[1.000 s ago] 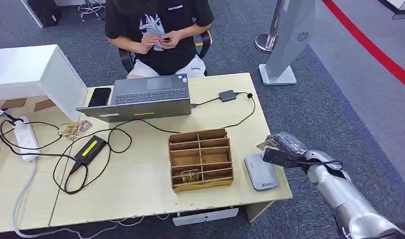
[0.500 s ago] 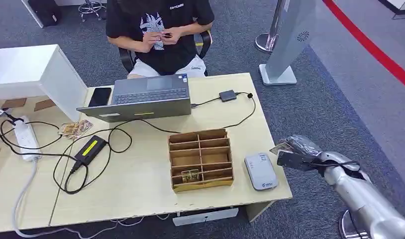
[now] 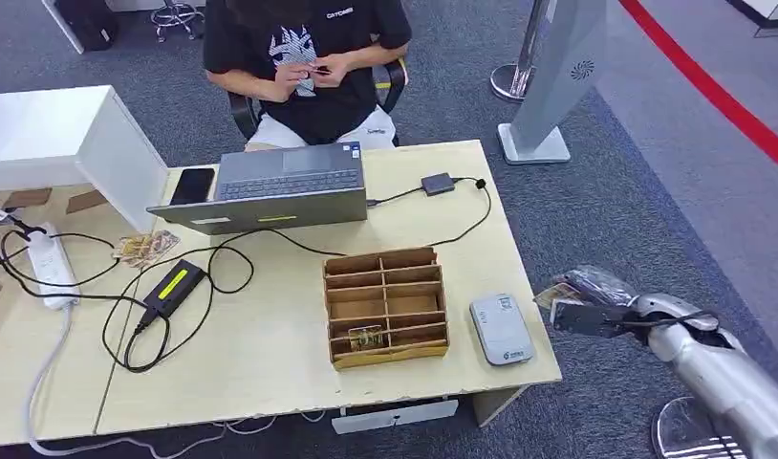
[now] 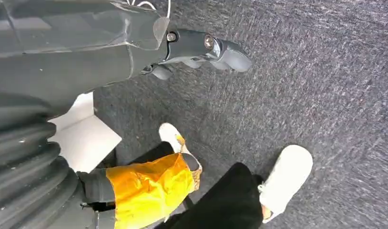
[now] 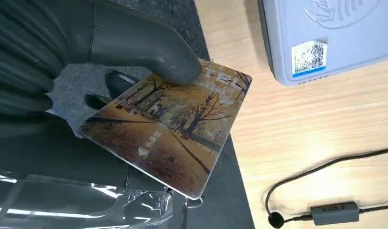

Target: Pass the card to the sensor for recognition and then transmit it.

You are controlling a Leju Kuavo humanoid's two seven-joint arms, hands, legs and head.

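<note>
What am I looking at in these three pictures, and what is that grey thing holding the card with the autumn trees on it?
This is a humanoid robot with two arms. The wide picture comes from its head, looking down at a wooden table. The other two come from cameras at its wrists.

The grey thing is the robot's right hand, its thumb pressing a card printed with autumn trees. In the head view the hand is off the table's edge, beside the white card sensor.

Also on the table are a laptop and a wooden divider box. A person sits behind.

The left hand hangs over carpet, holding nothing.
</note>
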